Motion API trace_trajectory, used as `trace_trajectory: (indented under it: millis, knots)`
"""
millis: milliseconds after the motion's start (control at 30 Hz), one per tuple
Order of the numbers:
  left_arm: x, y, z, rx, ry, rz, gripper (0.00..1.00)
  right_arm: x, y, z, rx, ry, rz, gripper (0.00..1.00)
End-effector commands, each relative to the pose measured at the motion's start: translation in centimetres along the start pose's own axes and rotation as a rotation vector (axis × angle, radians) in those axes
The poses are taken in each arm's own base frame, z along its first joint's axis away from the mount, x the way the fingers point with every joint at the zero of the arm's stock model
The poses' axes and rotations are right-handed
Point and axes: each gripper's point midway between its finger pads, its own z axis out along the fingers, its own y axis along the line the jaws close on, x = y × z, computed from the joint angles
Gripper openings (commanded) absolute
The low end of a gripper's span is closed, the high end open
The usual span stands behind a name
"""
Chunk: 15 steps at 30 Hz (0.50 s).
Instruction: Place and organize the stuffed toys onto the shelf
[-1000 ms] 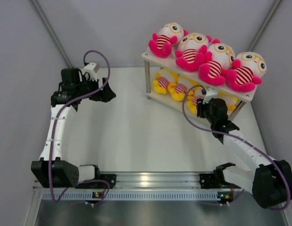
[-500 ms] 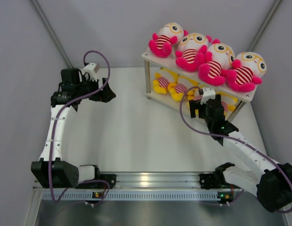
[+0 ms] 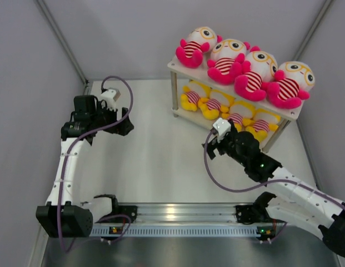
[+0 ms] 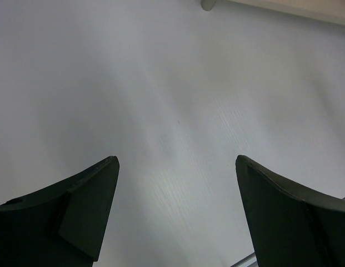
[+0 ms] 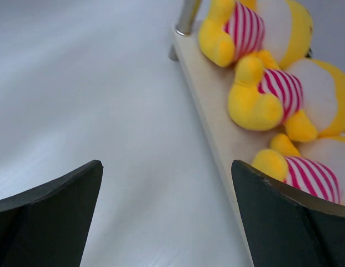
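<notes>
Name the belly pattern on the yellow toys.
The yellow toys have red-and-white striped bellies, clearest in the right wrist view.

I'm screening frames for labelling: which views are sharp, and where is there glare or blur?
Top external: evenly lit and sharp, with glare on the metal rail at the near edge. Left wrist: soft; the left gripper shows only dark, featureless fingers over the table. Right wrist: the yellow stuffed toys are blurred, close to the lens.
</notes>
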Motion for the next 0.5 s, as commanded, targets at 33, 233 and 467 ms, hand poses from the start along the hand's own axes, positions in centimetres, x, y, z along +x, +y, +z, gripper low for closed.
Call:
trace_trajectory:
  millis: [33,233,467]
  knots:
    - [1.5,0.6,-2.0,-0.077,-0.011,0.094,0.92,-2.8,4.7,-1.4,-0.212,-0.212,0.018,0.99]
    - [4.6,0.2,-4.4,-0.142,0.006,0.123,0.93,0.0,3.9,-2.7,-0.104,-0.277,0.223,0.99]
    - [5.1,0.7,-7.5,-0.264,-0.085,0.236,0.96,4.6,1.2,-4.4,0.098,-0.332,0.401,0.99]
